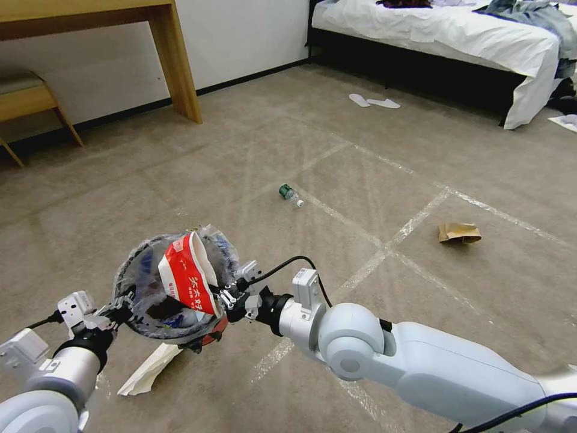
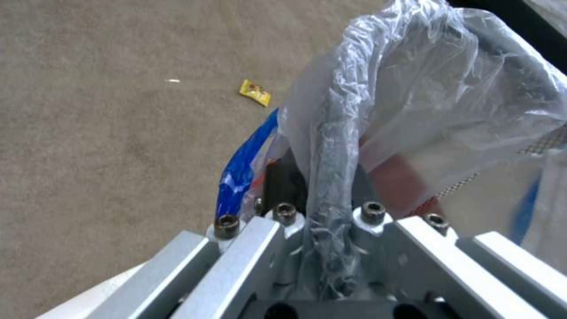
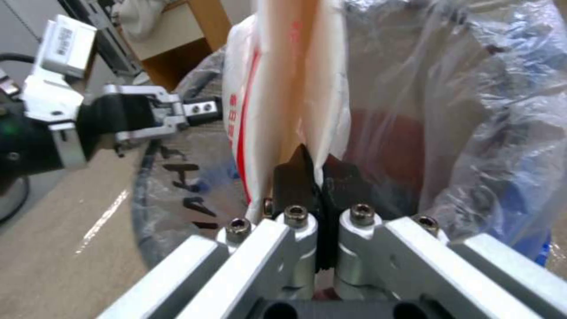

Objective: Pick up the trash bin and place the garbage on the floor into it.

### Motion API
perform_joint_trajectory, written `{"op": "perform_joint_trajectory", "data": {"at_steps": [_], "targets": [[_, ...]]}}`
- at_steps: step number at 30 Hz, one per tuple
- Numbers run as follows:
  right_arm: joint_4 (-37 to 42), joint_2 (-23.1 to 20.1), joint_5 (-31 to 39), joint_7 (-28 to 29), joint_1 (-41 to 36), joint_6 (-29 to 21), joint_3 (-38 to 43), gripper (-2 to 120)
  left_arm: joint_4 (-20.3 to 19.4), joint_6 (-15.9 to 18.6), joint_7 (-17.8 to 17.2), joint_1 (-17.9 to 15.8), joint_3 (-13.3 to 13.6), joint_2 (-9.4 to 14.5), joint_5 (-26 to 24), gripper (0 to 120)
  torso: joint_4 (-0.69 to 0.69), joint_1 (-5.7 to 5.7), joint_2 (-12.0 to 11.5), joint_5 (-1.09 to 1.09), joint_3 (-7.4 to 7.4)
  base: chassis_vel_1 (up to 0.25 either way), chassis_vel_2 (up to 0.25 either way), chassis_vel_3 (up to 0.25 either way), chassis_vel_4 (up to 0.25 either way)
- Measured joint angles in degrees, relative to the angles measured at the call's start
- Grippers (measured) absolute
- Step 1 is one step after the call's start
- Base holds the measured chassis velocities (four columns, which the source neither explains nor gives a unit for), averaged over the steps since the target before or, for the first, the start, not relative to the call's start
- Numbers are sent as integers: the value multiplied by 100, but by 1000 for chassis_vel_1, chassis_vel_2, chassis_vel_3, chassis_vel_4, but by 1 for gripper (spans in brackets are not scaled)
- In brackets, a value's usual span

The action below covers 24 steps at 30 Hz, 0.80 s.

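Head view: left gripper (image 1: 120,305) is clamped on the trash bin (image 1: 180,328) rim, bin held off the carpet (image 1: 360,150). Right gripper (image 1: 225,296) pinches the red-and-white carton (image 1: 189,273), which stands upright half inside the liner. Lower the carton past the rim before you let go; keep the bin level. Green-labelled bottle (image 1: 289,193) and brown paper bag (image 1: 459,233) are on the carpet, well apart.

- Left gripper (image 1: 123,307) is clamping the rim of the trash bin (image 1: 207,332) on its left side, arm reaching in from below-left.
- Right gripper (image 1: 223,296) is pinching the red-and-white carton (image 1: 187,275) over the bin's right rim, forearm stretching in from the right.
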Motion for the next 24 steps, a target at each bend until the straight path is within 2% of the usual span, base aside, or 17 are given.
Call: {"op": "perform_joint_trajectory", "data": {"at_steps": [4,5,6,8,10,11,12,17,19,20,24], "targets": [[-61,16,-36,-3,-4,1,-4,2,0,-1,1,5,-2,-8,3,2,0,0,0,0,0,0,0,0,0],[-92,30,-59,-2,-4,1,-6,8,0,-3,2,11,-10,-8,3,2,0,0,0,0,0,0,0,0,0],[-92,30,-59,-2,-4,1,-6,8,0,-3,2,11,-10,-8,3,2,0,0,0,0,0,0,0,0,0],[-109,47,-68,0,-2,0,-6,20,-4,-7,3,27,-20,-6,3,2,0,0,0,0,0,0,0,0,0],[-114,51,-71,1,0,0,-6,22,-5,-7,4,30,-24,-6,3,2,0,0,0,0,0,0,0,0,0],[-122,61,-74,0,4,0,-5,32,-7,-13,5,36,-29,-6,3,2,0,0,0,0,0,0,0,0,0],[-122,61,-74,0,4,0,-5,32,-7,-13,5,36,-29,-6,3,2,0,0,0,0,0,0,0,0,0],[-146,76,-77,0,14,0,15,54,-4,-19,7,29,-28,-23,9,2,0,0,0,0,0,0,0,0,0],[-148,78,-78,0,14,3,22,57,2,-19,8,25,-26,-24,9,2,0,0,0,0,0,0,0,0,0],[-151,77,-80,-2,14,8,27,66,12,-19,8,22,-25,-25,13,2,0,0,0,0,0,0,0,0,0],[-152,77,-80,-5,14,17,37,73,27,-19,8,18,-24,-25,19,2,0,0,0,0,0,0,0,0,0]]}}
